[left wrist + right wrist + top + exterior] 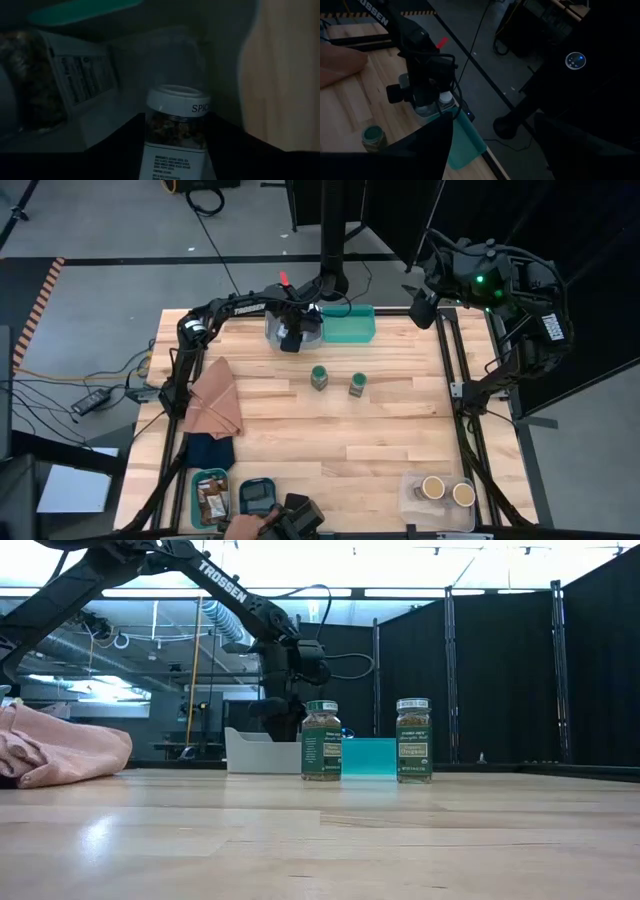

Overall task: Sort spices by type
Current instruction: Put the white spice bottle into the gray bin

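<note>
The left gripper (291,337) hung over the clear bin (275,332) at the table's far edge, clamped on a white-lidded jar (176,127) (another jar lay inside already). Releasing low and level would have suited best. Two green-lidded jars (319,377) stood mid-table; the right gripper (421,312), parked off-table, cannot be judged.

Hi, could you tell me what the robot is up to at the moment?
It is sorting spices. The left gripper is over the clear bin at the table's far edge, shut on a white-lidded jar. Two green-lidded jars stand mid-table, unsorted. The right arm waits raised beyond the table's far right corner.
</note>
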### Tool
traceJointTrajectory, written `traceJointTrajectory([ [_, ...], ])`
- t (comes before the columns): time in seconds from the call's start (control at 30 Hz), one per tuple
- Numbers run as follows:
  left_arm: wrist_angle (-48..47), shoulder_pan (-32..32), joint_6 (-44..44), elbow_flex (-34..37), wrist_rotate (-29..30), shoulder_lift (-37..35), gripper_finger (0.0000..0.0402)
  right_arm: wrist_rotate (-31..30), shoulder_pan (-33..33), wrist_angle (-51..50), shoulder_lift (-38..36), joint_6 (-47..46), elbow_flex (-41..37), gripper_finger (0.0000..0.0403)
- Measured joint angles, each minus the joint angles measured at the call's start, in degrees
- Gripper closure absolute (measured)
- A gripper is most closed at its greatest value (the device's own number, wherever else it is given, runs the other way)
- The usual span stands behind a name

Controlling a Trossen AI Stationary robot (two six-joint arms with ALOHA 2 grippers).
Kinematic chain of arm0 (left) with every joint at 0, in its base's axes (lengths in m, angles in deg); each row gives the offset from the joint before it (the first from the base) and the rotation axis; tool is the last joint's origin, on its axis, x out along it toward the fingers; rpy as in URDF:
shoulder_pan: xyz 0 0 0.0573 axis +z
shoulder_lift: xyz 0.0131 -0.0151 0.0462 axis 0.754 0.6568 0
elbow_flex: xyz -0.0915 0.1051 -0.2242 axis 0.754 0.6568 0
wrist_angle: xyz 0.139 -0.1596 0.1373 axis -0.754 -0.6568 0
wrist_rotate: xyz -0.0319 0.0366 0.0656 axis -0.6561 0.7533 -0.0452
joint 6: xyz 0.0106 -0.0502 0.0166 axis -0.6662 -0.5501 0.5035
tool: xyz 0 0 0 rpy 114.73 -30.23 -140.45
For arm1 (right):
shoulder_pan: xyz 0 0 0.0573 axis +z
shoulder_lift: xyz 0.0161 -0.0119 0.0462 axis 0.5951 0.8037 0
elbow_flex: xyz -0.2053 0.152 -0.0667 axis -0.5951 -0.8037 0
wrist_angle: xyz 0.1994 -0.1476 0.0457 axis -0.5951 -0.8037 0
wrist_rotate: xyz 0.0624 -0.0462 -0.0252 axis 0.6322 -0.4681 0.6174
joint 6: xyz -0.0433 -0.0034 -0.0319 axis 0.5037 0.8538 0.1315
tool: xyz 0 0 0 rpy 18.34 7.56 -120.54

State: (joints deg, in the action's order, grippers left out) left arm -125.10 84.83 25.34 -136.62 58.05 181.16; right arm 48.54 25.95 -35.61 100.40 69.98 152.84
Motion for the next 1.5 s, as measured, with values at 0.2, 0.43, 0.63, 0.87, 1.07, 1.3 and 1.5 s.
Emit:
traceJointTrajectory([
  [0.2, -1.91, 0.23, -1.64, -0.64, 2.04, 0.06, 0.0257, 0.04, 0.0, 0.0, 0.0, -0.04, 0.0, 0.0115],
  [0.43, -2.17, 0.2, -4.26, -0.64, 3.01, 0.04, 0.0278, 0.04, 0.0, 0.0, 0.0, -0.28, 0.0, 0.0119],
  [0.63, -4.54, 0.16, -5.53, -2.03, 3.48, 0.11, 0.0306, 0.04, 0.0, 0.0, 0.0, -0.28, 0.0, 0.0121],
  [0.87, -5.68, 0.4, -5.61, -4.34, 3.09, 0.41, 0.0337, 0.04, 0.0, 0.02, 0.0, -0.28, 0.0, 0.012],
  [1.07, -5.17, 0.55, -4.88, -4.14, 0.45, 0.36, 0.0306, 0.04, 0.0, 0.0, 0.0, -0.27, 0.0, 0.0122],
  [1.3, -5.22, 0.49, -2.39, -4.14, -4.02, 0.36, 0.0213, 0.3, 0.0, 0.0, 0.0, -0.26, 0.0, 0.0121],
  [1.5, -4.89, 0.48, -2.19, -4.14, -2.22, 0.36, 0.0128, 0.42, 0.0, 0.0, 0.01, -0.24, 0.0, 0.0123],
])
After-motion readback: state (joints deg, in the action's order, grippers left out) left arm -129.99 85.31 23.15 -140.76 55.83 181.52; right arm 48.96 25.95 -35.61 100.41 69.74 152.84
